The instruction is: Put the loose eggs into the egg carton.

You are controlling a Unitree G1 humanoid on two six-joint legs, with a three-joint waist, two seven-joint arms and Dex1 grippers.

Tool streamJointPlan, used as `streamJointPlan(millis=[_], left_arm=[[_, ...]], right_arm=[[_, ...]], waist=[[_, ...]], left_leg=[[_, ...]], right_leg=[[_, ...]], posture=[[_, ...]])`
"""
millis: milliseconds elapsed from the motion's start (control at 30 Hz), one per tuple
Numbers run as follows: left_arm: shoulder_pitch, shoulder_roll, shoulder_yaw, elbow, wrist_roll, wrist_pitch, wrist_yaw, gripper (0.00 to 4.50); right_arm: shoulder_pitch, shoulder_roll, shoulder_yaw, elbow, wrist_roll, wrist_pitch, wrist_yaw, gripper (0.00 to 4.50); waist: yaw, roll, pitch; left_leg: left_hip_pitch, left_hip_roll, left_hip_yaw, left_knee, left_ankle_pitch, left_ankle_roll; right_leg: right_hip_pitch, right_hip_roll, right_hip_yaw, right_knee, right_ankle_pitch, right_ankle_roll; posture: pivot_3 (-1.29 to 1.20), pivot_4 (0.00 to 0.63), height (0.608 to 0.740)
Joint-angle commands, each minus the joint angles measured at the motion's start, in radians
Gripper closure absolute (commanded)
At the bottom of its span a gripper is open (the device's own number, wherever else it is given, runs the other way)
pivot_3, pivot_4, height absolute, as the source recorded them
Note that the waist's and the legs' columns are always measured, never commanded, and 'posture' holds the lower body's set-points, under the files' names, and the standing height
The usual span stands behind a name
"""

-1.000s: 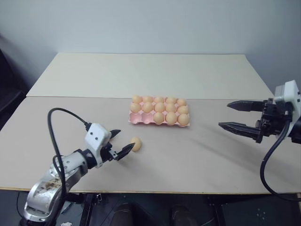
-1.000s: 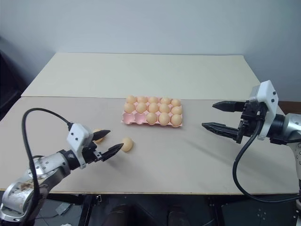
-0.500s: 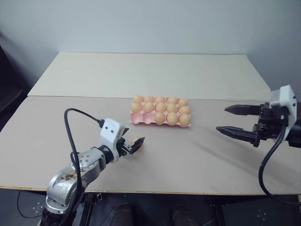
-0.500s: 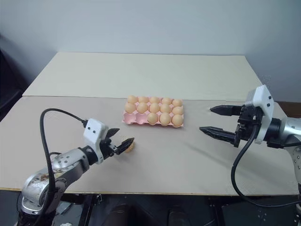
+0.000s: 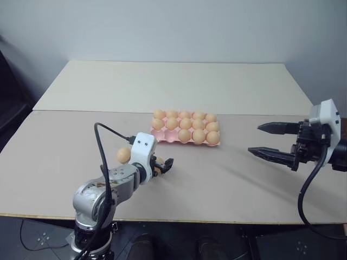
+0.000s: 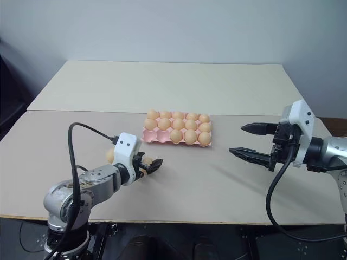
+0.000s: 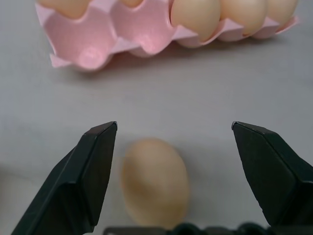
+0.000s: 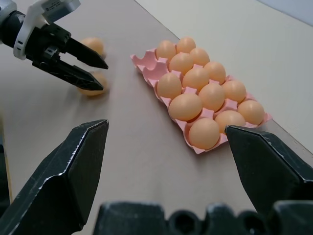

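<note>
Left claw (image 7: 173, 142) open around a loose egg (image 7: 154, 181)
The egg lies on the counter (image 5: 217, 179) between its fingers; the egg carton (image 7: 93, 46) is just ahead. Right claw (image 5: 268, 141) is open, empty.

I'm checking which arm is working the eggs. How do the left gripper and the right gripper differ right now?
The left gripper sits low at the beige table, its black fingers either side of a loose pale orange-tan egg without touching it; the right gripper hangs above the table with nothing between its fingers. The left points toward the pale pink moulded egg carton; the right stands off to the carton's side. Both are open.
</note>
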Motion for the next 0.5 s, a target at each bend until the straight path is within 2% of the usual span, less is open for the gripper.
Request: streamJointPlan(millis=[33, 233, 500], left_arm=[[-0.025, -0.009, 0.005, -0.040, 0.021, 0.071, 0.016, 0.40], [-0.040, -0.035, 0.006, -0.019, 0.065, 0.136, 0.034, 0.40], [-0.039, -0.065, -0.031, 0.009, 0.113, 0.115, 0.029, 0.40]], right_arm=[[-0.003, -0.020, -0.025, -0.032, 0.031, 0.005, -0.004, 0.05], [-0.005, -0.018, -0.020, -0.039, 0.031, 0.013, -0.012, 0.05], [-0.008, -0.027, -0.018, -0.039, 0.029, 0.022, -0.015, 0.05]], waist=[[-0.001, 0.000, 0.000], [0.000, 0.000, 0.000], [0.000, 0.000, 0.000]], left_leg=[[0.000, 0.000, 0.000, 0.000, 0.000, 0.000], [0.000, 0.000, 0.000, 0.000, 0.001, -0.001], [0.000, 0.000, -0.001, 0.000, 0.002, -0.003]], right_leg=[[0.000, 0.000, 0.000, 0.000, 0.000, 0.000], [0.000, 0.000, 0.000, 0.000, 0.000, 0.000], [0.000, 0.000, 0.000, 0.000, 0.000, 0.000]], posture=[[0.00, 0.150, 0.740], [0.00, 0.150, 0.740], [0.00, 0.150, 0.740]])
